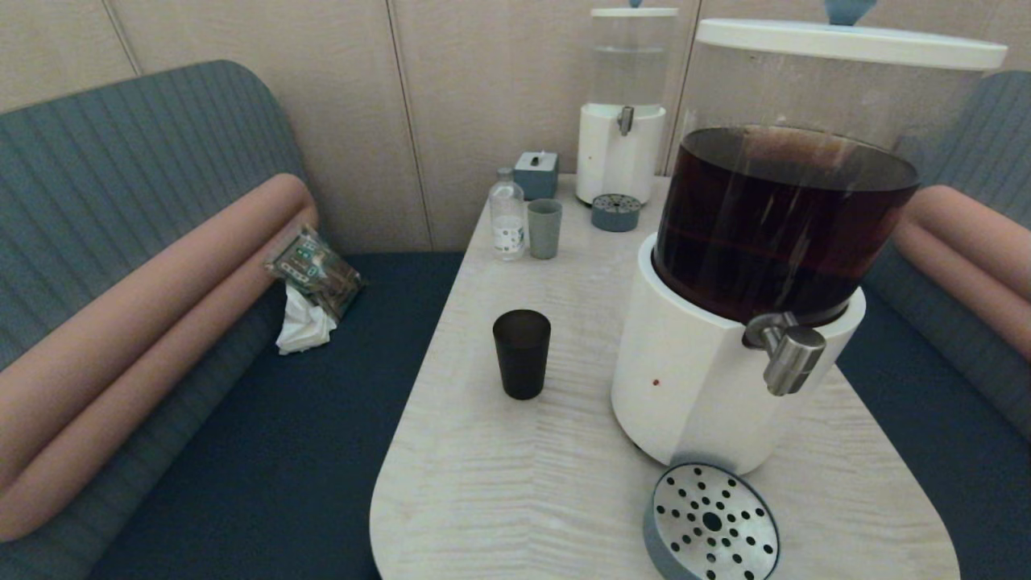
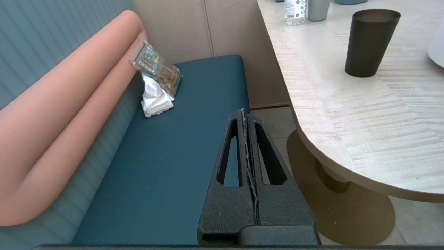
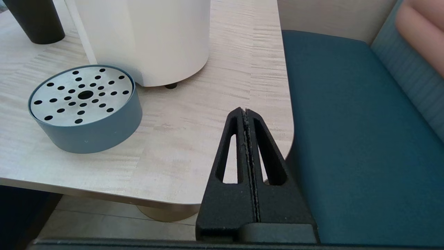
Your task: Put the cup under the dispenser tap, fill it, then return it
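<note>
Black cup (image 1: 522,354) upright on table (image 1: 515,483), apart from dispenser tap (image 1: 788,352); left gripper (image 2: 245,113) and right gripper (image 3: 245,111) fully closed, empty, off table.

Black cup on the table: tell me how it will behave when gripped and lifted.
The black cup looks rigid, so it should not crumple. Its matte wall probably grips well, but it tapers toward the base, so a loose hold could slip. It stands upright on the table; the narrow base may tip if nudged near the rim.

Black cup (image 1: 522,353) upright, left of steel dispenser tap (image 1: 792,357).
</note>
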### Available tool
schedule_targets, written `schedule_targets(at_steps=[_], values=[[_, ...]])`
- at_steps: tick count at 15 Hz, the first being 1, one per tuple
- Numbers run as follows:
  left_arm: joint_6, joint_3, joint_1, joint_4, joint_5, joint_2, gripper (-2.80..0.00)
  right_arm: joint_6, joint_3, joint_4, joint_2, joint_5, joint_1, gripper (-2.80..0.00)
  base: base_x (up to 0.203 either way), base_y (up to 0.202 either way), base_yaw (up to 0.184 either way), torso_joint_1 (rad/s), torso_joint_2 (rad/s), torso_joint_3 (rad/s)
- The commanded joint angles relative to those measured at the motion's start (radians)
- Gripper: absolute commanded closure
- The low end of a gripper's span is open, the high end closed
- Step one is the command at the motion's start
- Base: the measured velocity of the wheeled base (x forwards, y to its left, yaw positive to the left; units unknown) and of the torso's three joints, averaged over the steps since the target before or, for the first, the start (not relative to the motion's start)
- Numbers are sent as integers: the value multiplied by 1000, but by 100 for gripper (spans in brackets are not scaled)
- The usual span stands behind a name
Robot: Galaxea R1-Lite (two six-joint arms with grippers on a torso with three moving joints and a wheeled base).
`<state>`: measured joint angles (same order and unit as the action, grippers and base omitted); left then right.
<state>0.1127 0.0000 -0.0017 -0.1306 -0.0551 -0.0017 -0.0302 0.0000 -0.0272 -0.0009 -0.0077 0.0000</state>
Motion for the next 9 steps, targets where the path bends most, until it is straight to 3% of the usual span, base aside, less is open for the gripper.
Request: schedule_targets(at_steps=[1, 9], values=[[1, 40, 0, -1, 0, 0, 0, 0, 9, 0, -2, -1, 0, 0, 0, 0, 0, 0, 0, 0], [1, 40, 0, -1, 0, 1, 0, 24, 9, -3, -1, -2, 0, 0, 0, 0, 0, 0, 0, 0]])
